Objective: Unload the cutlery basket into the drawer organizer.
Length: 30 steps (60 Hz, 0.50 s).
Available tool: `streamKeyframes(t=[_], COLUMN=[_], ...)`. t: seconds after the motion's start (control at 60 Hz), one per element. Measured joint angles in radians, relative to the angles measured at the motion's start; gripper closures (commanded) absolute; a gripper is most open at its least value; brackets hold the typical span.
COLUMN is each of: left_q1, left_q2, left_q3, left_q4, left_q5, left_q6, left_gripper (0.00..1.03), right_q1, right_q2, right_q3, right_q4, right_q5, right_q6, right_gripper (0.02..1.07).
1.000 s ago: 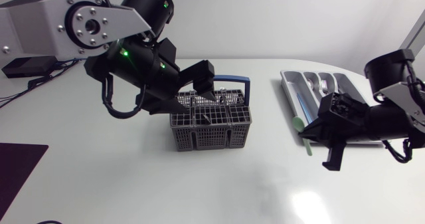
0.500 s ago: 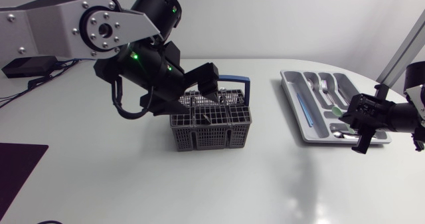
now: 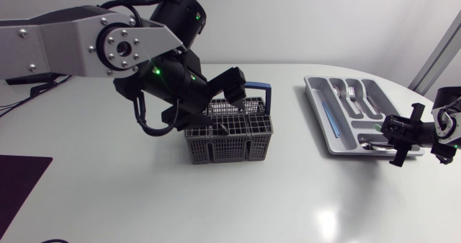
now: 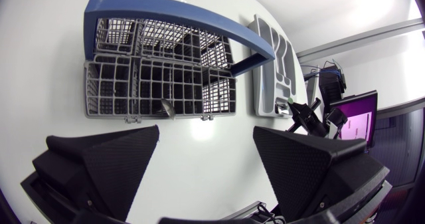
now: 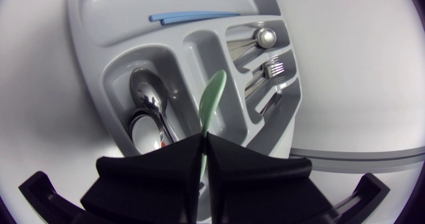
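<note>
Right wrist view puts our right pincer (image 5: 204,139) nearest. Its two black wedge fingers are pressed together on the near end of a slim pale-green plastic utensil (image 5: 211,98), so we grip it from both sides. The utensil runs straight out from the fingertips toward twelve o'clock. Its broader far end hangs over a divider of the grey moulded plastic drawer organizer (image 5: 89,58). At eleven o'clock of the fingertips, in the compartment beside that divider, lie shiny steel spoons (image 5: 143,104). At one o'clock lie steel forks (image 5: 271,70), and just beyond them round-bowled steel spoons. Farthest off, two thin blue sticks lie along the long compartment.

In the left wrist view, our left pincer (image 4: 206,131) has its fingers spread wide with nothing between them. Ahead at eleven o'clock stands the grey wire-mesh cutlery basket (image 4: 153,84) with its blue arched handle (image 4: 179,14). One small metal tip (image 4: 166,109) shows in the cells nearest the pincer. The organizer lies well beyond the basket, at one o'clock.

From the head view, the basket sits near the middle of the white table (image 3: 216,207), with the left pincer hovering over it. The organizer lies at three o'clock of the basket, and the right pincer is at the organizer's five o'clock corner.
</note>
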Motion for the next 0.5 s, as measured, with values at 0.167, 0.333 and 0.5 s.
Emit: streamKeyframes(t=[0.167, 0.333, 0.5], left_q1=[0.000, 0.000, 0.000], left_q2=[0.000, 0.002, 0.017], left_q3=[-0.002, -0.003, -0.002], left_q4=[0.002, 0.001, -0.001], left_q5=[-0.029, -0.055, -0.082], left_q6=[-0.039, -0.075, -0.102], left_gripper=[0.04, 0.04, 0.04], right_q1=[-0.005, -0.005, -0.005], right_q2=[0.013, -0.004, -0.052], right_q3=[0.000, 0.000, 0.052], right_q4=[0.003, -0.034, -0.230], right_q5=[0.024, 0.041, 0.063], right_q6=[-0.015, -0.014, 0.020], right_gripper=[0.62, 0.19, 0.06])
